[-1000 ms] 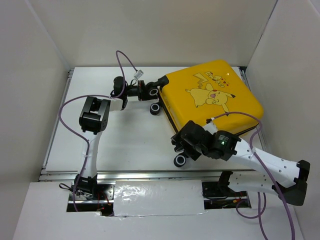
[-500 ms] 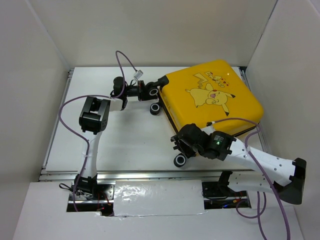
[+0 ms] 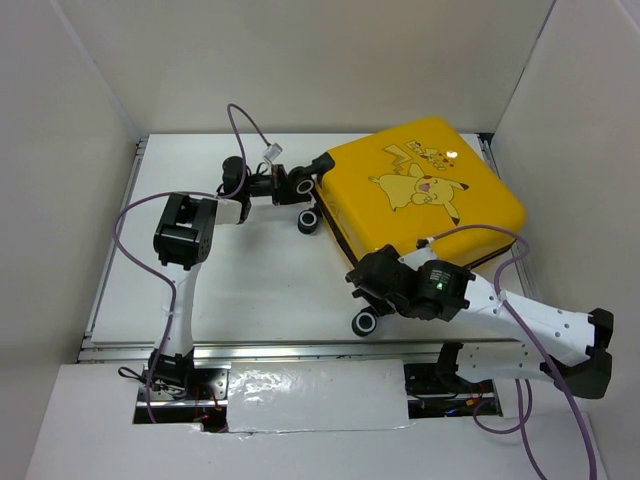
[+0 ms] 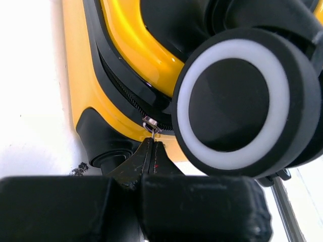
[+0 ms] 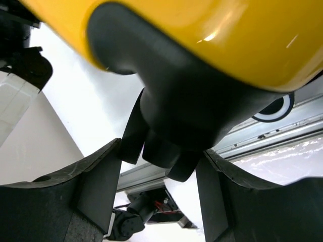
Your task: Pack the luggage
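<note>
The luggage (image 3: 430, 190) is a yellow hard-shell case with a Pikachu on its lid. It lies closed at the back right of the table. My left gripper (image 3: 307, 198) is at its far-left corner, next to a black-and-white wheel (image 4: 234, 98). That gripper (image 4: 151, 146) is shut on the small metal zipper pull (image 4: 150, 125) of the case's zip. My right gripper (image 3: 358, 278) is at the near-left corner. Its fingers (image 5: 98, 186) press both sides of the black wheel mount (image 5: 181, 116) under the yellow shell (image 5: 202, 30).
White walls enclose the table on three sides, and the right wall is close behind the luggage. Another wheel (image 3: 367, 323) sticks out by the metal rail (image 3: 250, 350) at the table's near edge. Purple cables loop over both arms.
My right gripper's jaws have narrowed onto the wheel mount and that arm has shifted a little. The left arm has drawn slightly leftward, still pinching the zipper pull.
</note>
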Tool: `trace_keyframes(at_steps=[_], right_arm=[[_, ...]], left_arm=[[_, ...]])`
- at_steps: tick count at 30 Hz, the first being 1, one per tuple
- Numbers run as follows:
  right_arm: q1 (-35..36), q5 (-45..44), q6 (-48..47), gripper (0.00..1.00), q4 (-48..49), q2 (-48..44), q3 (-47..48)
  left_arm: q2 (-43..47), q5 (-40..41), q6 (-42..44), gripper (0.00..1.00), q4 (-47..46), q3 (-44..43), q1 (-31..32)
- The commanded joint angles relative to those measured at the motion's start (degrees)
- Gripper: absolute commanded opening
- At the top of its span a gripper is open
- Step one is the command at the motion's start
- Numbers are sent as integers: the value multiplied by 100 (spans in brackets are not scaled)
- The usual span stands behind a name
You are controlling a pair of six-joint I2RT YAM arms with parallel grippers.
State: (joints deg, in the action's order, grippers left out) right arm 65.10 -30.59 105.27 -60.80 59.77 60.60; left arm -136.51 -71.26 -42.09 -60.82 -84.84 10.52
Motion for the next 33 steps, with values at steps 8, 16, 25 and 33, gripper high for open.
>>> trace_keyframes(at_steps=[8, 16, 25, 33], right_arm=[[548, -2074, -956, 0, -977, 684, 1998], [627, -2329, -166, 0, -1347, 238, 1579], [539, -2250, -200, 0, -1189, 211, 1464], [416, -1995, -411, 0, -627, 26, 1122]], left_arm=[[151, -607, 174, 0, 131, 29, -226], [511, -722, 649, 0, 756, 563, -261], [827, -1241, -274, 0, -264, 1161, -253], [1443, -38, -1643, 0, -2150, 2925, -7]])
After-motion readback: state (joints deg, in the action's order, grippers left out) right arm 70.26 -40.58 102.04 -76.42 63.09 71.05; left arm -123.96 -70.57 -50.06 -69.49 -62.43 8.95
